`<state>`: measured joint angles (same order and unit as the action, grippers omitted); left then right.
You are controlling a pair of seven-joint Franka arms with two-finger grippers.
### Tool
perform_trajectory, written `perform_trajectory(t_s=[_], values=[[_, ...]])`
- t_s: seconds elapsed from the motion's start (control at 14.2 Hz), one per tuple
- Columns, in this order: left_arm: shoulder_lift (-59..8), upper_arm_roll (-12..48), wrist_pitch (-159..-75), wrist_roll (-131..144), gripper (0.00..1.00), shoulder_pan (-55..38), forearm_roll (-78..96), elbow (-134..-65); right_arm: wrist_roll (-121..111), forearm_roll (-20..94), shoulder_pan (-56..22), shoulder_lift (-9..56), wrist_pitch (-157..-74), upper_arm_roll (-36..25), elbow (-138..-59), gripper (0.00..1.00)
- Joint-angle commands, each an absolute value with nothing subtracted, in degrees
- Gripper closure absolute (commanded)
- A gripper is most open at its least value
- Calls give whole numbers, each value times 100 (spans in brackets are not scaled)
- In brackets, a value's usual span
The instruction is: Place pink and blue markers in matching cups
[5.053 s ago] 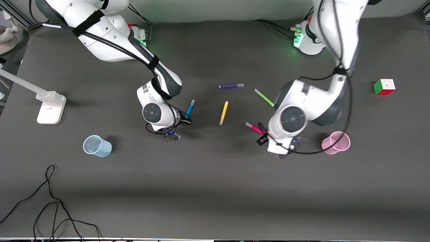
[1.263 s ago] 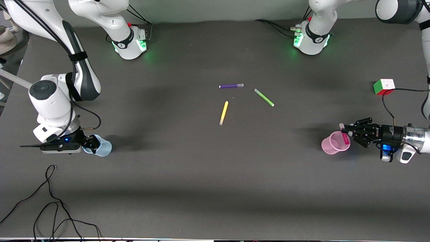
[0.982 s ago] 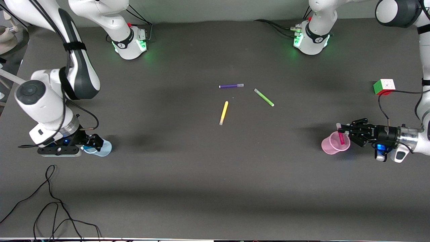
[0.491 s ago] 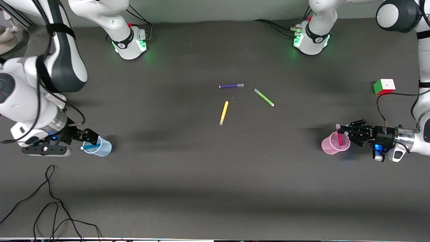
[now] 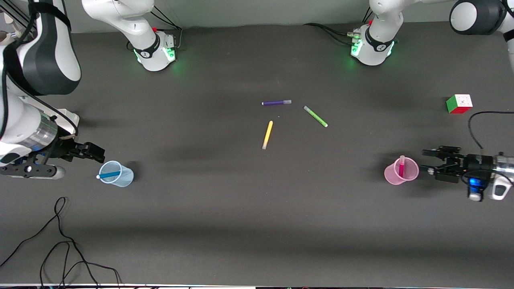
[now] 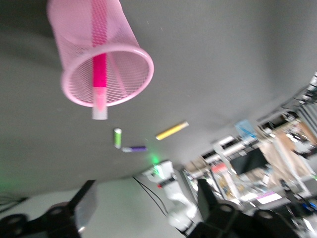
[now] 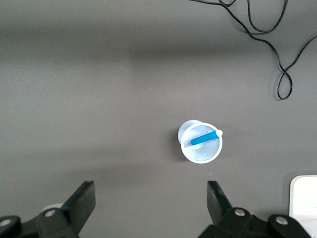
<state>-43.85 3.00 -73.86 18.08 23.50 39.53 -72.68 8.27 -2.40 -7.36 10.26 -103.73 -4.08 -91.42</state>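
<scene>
Finishing: you have the pink marker [image 5: 401,167] in the pink cup [image 5: 391,176], the blue marker [image 5: 108,175] in the blue cup [image 5: 122,178].
Left gripper [image 5: 431,161]: jaws wide, empty, beside the pink cup.
Right gripper [image 5: 96,152]: jaws wide, empty, above the tabletop [image 5: 257,224] near the blue cup.
Next: your judgement, retract both arms.

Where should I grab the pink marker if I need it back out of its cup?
Probably by the pale cap end of the pink marker, which sticks up past the rim of the pink cup. Come from above, fingers straddling the cap, since the cup wall surrounds the rest.
</scene>
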Motion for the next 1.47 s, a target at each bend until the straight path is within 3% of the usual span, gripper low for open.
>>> perform_trajectory(t_s=[0.0,0.35,0.84,1.19,1.4], values=[[-3738,255,-7452,1776,0,1953,2827,-7110,650,-79,-660,914,-10266,-439,-9071,0],[-2359,264,-8207,1714,0,1048,873,-7767,694,-70,-659,738,-10161,-431,-9044,0],[103,264,-9904,1723,0,89,-289,-10492,747,369,-615,607,-9800,-439,-9088,0],[290,378,-9476,1477,0,-27,-290,-9837,721,360,-580,633,-9809,-457,-9088,0],[273,343,-9448,1240,0,18,-281,-9791,703,360,-580,650,-9835,-466,-9079,0]])
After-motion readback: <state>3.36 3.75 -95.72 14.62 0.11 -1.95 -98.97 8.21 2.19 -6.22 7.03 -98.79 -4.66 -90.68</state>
